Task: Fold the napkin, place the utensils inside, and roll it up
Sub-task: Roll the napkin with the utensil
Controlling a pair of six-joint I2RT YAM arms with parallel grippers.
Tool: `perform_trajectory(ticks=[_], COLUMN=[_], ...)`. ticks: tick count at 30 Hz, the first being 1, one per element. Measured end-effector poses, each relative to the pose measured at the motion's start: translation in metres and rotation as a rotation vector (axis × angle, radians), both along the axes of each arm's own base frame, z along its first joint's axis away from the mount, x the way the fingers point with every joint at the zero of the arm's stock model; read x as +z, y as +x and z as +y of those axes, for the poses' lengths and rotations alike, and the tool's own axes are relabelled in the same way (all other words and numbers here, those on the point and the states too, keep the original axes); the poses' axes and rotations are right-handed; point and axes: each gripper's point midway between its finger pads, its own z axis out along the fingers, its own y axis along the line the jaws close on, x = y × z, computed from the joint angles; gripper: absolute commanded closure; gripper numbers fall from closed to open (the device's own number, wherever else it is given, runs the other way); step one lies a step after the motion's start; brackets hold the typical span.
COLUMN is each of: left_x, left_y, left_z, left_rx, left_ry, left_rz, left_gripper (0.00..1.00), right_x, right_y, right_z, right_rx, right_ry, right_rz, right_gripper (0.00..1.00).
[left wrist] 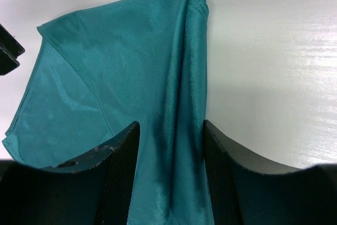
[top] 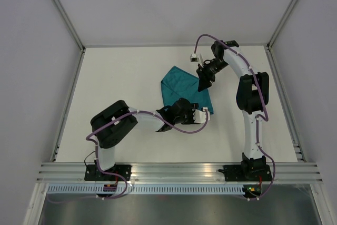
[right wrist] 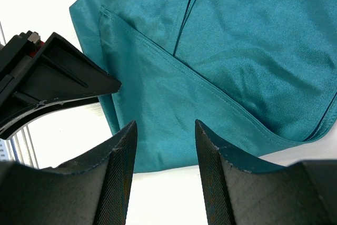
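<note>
- Fingers of left gripper (left wrist: 171, 126) and right gripper (right wrist: 164, 125) stood apart, holding nothing.
- I feared a careless pinch would drag the napkin (top: 179, 82) and spoil its fold.

This is a robotics lab, set up as an enclosed test cell. In the overhead view a white tabletop (top: 121, 88) fills the middle of the frame, boxed in at left, right and top by plain pale panels (top: 31, 77) that meet along slanting metal posts (top: 60, 9). Across the bottom runs a ribbed aluminium rail (top: 179, 171) with a slotted cable duct (top: 179, 188) beneath it. The left arm (top: 105, 156) and the right arm (top: 253, 125), both white and black, are bolted to that rail on black bases, and purple cables (top: 184, 130) loop along them. Each wrist view looks out from a camera past black fingers (left wrist: 121, 183) of the left hand (left wrist: 171, 130) or the right hand (right wrist: 166, 127).
</note>
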Motion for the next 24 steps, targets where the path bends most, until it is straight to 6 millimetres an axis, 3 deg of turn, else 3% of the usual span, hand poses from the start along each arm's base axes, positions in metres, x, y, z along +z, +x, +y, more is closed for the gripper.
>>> perform_trajectory(ticks=[11, 14, 18, 24], left_x=[-0.006, -0.008, -0.012, -0.013], left_y=[0.003, 0.003, 0.001, 0.000], left_z=[-0.003, -0.003, -0.004, -0.004], left_rx=[-0.012, -0.018, -0.028, -0.031], left_ry=[0.027, 0.032, 0.039, 0.044], left_rz=[0.043, 0.063, 0.096, 0.153], left_gripper=[0.48, 0.57, 0.76, 0.93], right_x=[-0.006, -0.005, -0.006, -0.006], right_y=[-0.007, -0.006, -0.006, -0.007], right_z=[-0.004, -0.006, -0.008, -0.010], right_rx=[0.006, 0.006, 0.002, 0.002], right_ry=[-0.004, -0.003, -0.004, -0.003], right_rz=[0.019, 0.015, 0.015, 0.014], right_gripper=[0.46, 0.47, 0.46, 0.47])
